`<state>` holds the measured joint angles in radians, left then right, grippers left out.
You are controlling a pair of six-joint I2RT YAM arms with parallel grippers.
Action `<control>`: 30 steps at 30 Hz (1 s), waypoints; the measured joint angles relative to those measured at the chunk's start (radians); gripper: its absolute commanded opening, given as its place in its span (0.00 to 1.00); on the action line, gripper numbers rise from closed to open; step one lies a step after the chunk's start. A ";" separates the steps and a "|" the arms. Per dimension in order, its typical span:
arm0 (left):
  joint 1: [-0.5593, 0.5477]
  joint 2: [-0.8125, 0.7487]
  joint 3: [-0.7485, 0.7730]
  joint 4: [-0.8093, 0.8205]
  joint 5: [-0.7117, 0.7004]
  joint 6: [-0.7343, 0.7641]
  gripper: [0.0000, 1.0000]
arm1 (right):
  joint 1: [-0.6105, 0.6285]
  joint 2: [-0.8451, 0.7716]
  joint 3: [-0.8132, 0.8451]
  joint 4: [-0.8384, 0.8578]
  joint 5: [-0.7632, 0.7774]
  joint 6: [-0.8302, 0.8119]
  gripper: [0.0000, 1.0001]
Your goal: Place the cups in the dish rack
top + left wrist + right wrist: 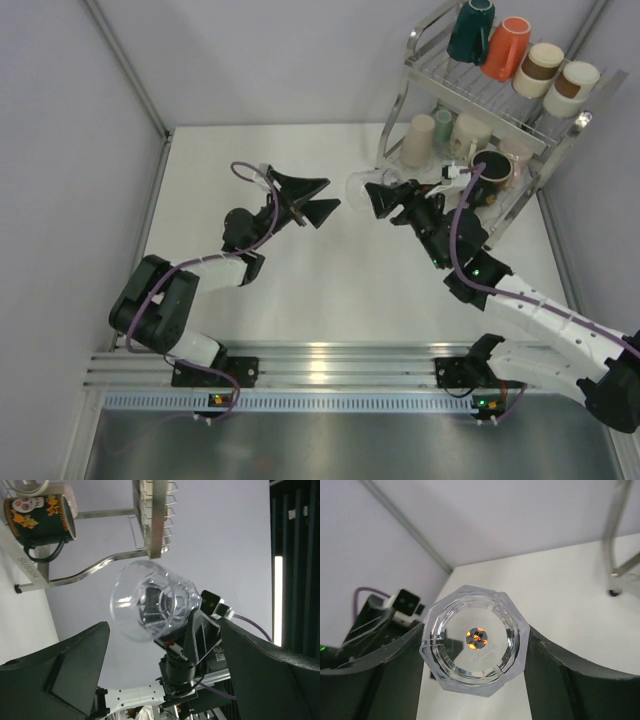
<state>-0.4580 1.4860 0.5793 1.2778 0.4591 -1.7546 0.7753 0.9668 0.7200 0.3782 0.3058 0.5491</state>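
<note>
My right gripper (374, 193) is shut on a clear faceted glass cup (358, 185) and holds it sideways above the table, left of the dish rack (560, 135). In the right wrist view the cup's base (475, 640) sits between both fingers (560, 675). My left gripper (330, 196) is open and empty, facing the cup from the left; the cup (152, 607) hangs in front of its fingers (65, 672). The upper shelf holds a teal cup (470, 30), an orange cup (507, 47) and two white-and-brown cups (542, 68). The lower shelf holds beige (418, 140), mint (443, 124) and black (492, 166) mugs.
The rack stands in the back right corner against grey walls. A black mug with skull print (42, 517) shows on the lower shelf in the left wrist view. A rack leg (616, 535) stands at the right of the right wrist view. An aluminium rail (320, 360) runs along the near edge.
</note>
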 measured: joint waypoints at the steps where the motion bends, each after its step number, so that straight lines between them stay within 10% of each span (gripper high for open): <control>1: 0.000 0.013 -0.002 0.000 0.002 0.001 0.98 | -0.002 0.003 0.021 -0.040 0.051 -0.035 0.00; 16: 0.006 -0.008 -0.180 -0.063 0.087 0.182 0.98 | -0.299 0.388 0.208 -0.232 0.343 -0.293 0.00; 30: 0.006 -0.670 0.245 -1.085 -0.143 0.952 0.98 | -0.374 0.603 0.298 -0.151 0.384 -0.389 0.00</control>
<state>-0.4522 0.8162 0.8246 0.1932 0.3164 -0.8024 0.4011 1.5700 1.0176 0.2276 0.6895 0.1600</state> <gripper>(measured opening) 0.983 0.663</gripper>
